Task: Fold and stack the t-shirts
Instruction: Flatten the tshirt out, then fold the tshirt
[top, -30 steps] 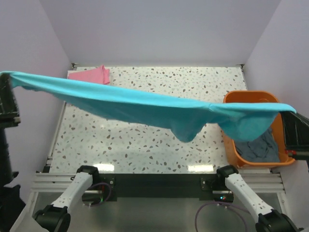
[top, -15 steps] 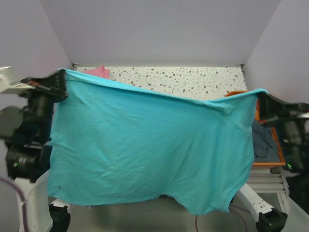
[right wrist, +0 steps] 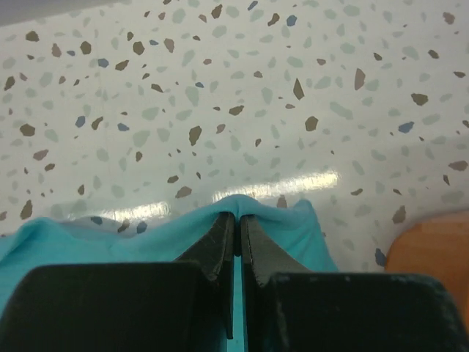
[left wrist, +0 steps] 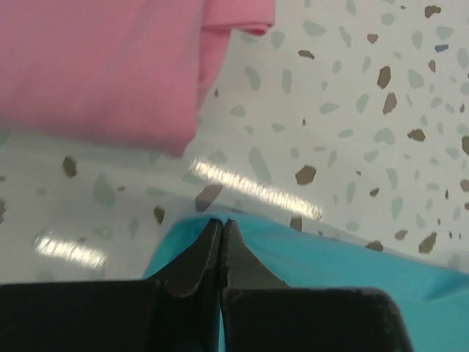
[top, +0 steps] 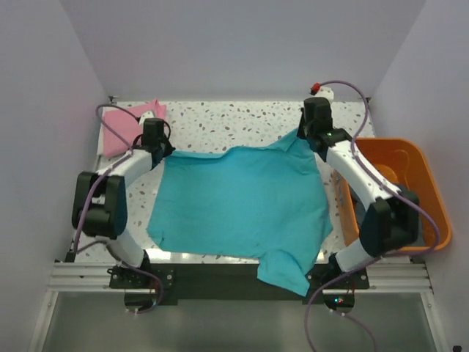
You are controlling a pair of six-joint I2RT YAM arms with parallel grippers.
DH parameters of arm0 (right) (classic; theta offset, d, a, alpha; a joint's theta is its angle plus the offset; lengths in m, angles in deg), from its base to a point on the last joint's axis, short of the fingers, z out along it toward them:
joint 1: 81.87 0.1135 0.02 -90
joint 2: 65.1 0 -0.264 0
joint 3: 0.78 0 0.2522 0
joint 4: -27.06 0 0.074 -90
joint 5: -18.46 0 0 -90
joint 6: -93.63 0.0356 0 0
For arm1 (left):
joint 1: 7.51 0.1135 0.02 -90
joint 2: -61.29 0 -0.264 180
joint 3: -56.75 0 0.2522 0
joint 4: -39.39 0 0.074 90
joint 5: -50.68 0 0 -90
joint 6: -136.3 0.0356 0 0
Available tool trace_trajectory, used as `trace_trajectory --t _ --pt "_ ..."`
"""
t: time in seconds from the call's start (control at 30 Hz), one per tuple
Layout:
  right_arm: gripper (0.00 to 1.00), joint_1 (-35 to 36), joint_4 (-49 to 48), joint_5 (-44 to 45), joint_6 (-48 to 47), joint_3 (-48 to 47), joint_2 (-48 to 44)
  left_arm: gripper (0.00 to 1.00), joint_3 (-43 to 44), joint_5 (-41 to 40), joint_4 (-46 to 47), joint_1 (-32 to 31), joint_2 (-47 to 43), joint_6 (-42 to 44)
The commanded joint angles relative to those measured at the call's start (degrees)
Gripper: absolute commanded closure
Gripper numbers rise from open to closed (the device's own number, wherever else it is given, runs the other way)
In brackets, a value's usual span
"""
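The turquoise t-shirt point(top: 242, 202) lies spread on the speckled table, one sleeve hanging over the near edge. My left gripper point(top: 163, 152) is shut on its far left corner point(left wrist: 308, 253), low at the table. My right gripper point(top: 306, 136) is shut on its far right corner point(right wrist: 293, 220). A folded pink t-shirt point(top: 130, 121) lies at the far left corner of the table, just beyond the left gripper point(left wrist: 222, 222); it also shows in the left wrist view point(left wrist: 110, 66). The dark grey-blue t-shirt lies in the orange tub, partly hidden by the right arm.
An orange plastic tub point(top: 396, 194) stands at the table's right edge, beside the right arm; its rim shows in the right wrist view point(right wrist: 432, 246). White walls enclose the table on the left, back and right.
Both arms have swung the turquoise t-shirt from held up in the air, stretched between them, down and forward onto the table, where it now lies spread out.
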Motion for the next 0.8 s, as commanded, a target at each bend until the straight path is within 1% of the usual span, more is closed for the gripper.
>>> trace_trajectory --t 0.0,0.03,0.07,0.1,0.13,0.23,0.33,0.43,0.53,0.7,0.77 --pt "1.0 -0.64 -8.7 3.0 -2.17 -8.86 10.84 1.0 11.3 -0.42 9.59 0.19 11.74 0.76" --pt "1.0 -0.73 -8.09 3.26 -2.35 -12.8 13.57 1.0 15.07 0.2 9.67 0.19 16.73 1.02" --pt "1.0 -0.73 -7.65 3.18 -2.96 -14.75 19.08 1.0 16.93 0.47 9.15 0.19 18.87 1.19" --pt "1.0 -0.73 -7.56 3.01 -3.4 -16.6 21.4 1.0 19.65 0.56 8.89 0.19 20.63 0.93" --pt "1.0 -0.73 -7.56 3.0 -3.67 -18.27 23.6 1.0 20.28 0.9 9.67 0.19 23.0 1.02" --pt "1.0 -0.73 -6.94 4.31 -4.37 -25.29 31.16 1.0 21.95 0.29 10.9 0.19 25.3 1.28" --pt "1.0 -0.82 -7.12 6.25 -4.37 -27.94 35.04 1.0 23.71 1.25 10.9 0.19 26.53 1.46" --pt "1.0 -1.0 -5.54 8.01 -3.76 -28.75 35.58 1.0 24.94 2.31 10.38 0.19 27.24 1.72" --pt "1.0 -1.08 -5.62 8.71 -3.41 -25.25 32.6 1.0 24.34 2.84 9.67 0.19 26.19 1.72" --pt "1.0 -1.87 -4.66 8.89 -3.23 -21.1 26.88 1.0 18.55 3.02 10.55 0.19 21.62 1.55" --pt "1.0 -2.49 -2.47 8.8 -3.05 -19.78 24.43 1.0 16.87 3.02 10.82 0.19 19.07 1.37"
